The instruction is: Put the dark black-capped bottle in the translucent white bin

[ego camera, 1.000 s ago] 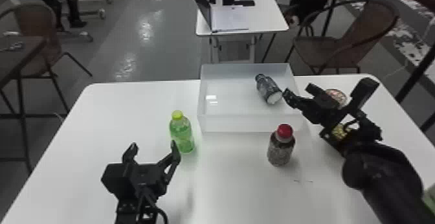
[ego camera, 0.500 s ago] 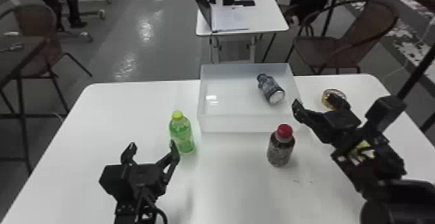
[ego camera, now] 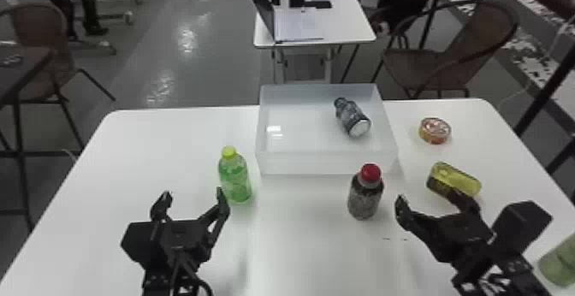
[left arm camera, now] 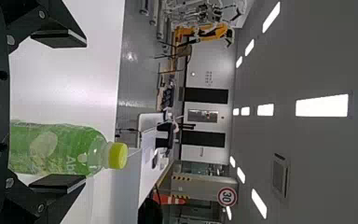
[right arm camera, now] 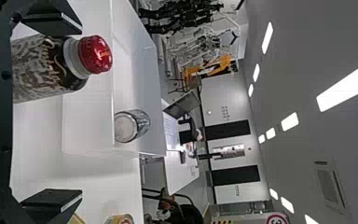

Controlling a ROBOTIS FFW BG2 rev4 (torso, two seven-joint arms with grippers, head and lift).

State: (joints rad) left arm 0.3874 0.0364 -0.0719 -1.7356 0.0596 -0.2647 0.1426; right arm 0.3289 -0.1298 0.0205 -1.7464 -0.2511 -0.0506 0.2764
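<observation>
Both sets of flat black jaws are released: those of the right gripper [ego camera: 433, 202] stand spread apart above the white desk [ego camera: 299, 239], and those of the left gripper [ego camera: 192, 196] are parted in the same way, over the desk's left side.

Just beyond the left gripper's right-hand finger, a clear green plastic bottle with a yellow-green cap [ego camera: 234, 177] stands upright, near but outside the grasp. Beside the right gripper's left-hand finger, on its left, stands a dark, speckled-label bottle with a red cap [ego camera: 365, 196]. Right behind that gripper's other finger, and partly covered by it, a small yellow-and-dark container [ego camera: 457, 180] lies on its side. Off to the right of the right jaws, a pale green bottle [ego camera: 558, 265] is cut by the picture's edge.

Farther ahead, between the two pairs of jaws and past the upright bottles, sits the translucent white bin [ego camera: 325, 162], a shallow rectangular box. Inside it, ahead and to the left of the right jaws and well apart from them, lies the dark black-capped bottle [ego camera: 353, 117], with its base turned toward the robot and its cap pointing away. Beyond the yellow container, to the right of the bin, rests a low round can with a reddish-gold side [ego camera: 434, 131].

Farthest from the jaws, another white desk [ego camera: 351, 28] carries an open dark laptop [ego camera: 263, 8] and papers [ego camera: 297, 25], with brown woven chairs [ego camera: 479, 47] nearby.
</observation>
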